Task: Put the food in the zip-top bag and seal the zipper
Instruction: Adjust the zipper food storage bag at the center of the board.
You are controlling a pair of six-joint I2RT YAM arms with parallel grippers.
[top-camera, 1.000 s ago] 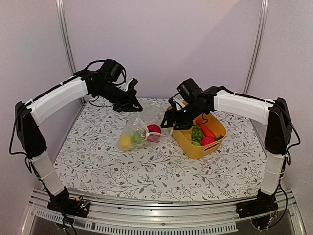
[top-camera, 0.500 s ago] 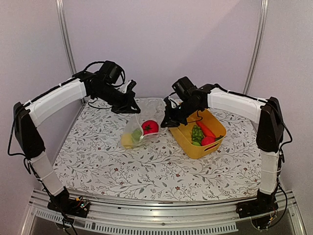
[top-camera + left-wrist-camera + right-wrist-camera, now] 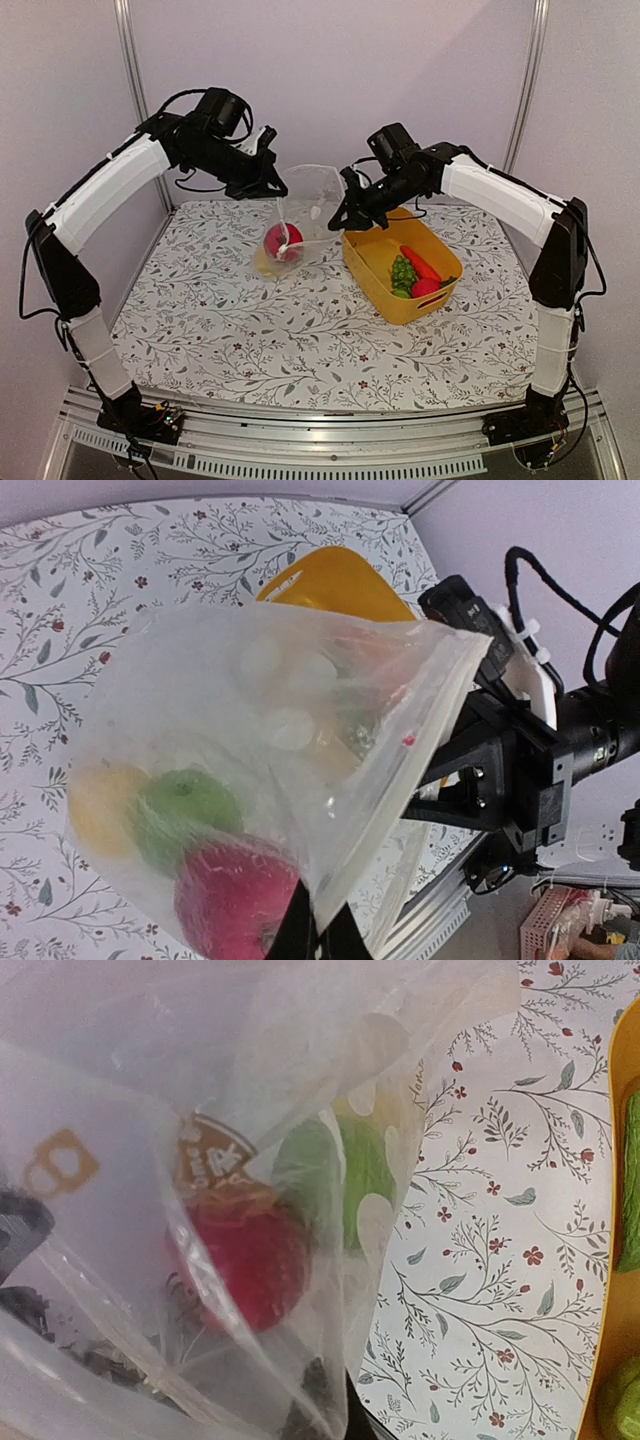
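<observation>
Bag lifted, both sides pinched!
The right gripper (image 3: 345,215) has just snapped closed on the bag (image 3: 305,195) rim, opposite the left gripper (image 3: 272,190), which is clamped there too. The bag has risen off the tabletop (image 3: 250,340) and hangs with the tomato (image 3: 281,240), lemon (image 3: 100,800) and green piece (image 3: 185,805) inside. The carrot (image 3: 422,263) still waits in the tub (image 3: 395,305), so loading isn't finished.

You've lifted both arms: left gripper (image 3: 274,189) and right gripper (image 3: 341,217) now sit higher. Right jaws were apart, now pinched on the zip-top bag (image 3: 308,192). It was slumped on the table (image 3: 200,310), now hangs stretched between them. Red tomato (image 3: 281,240) and lemon (image 3: 266,262) dropped to its bottom.
</observation>
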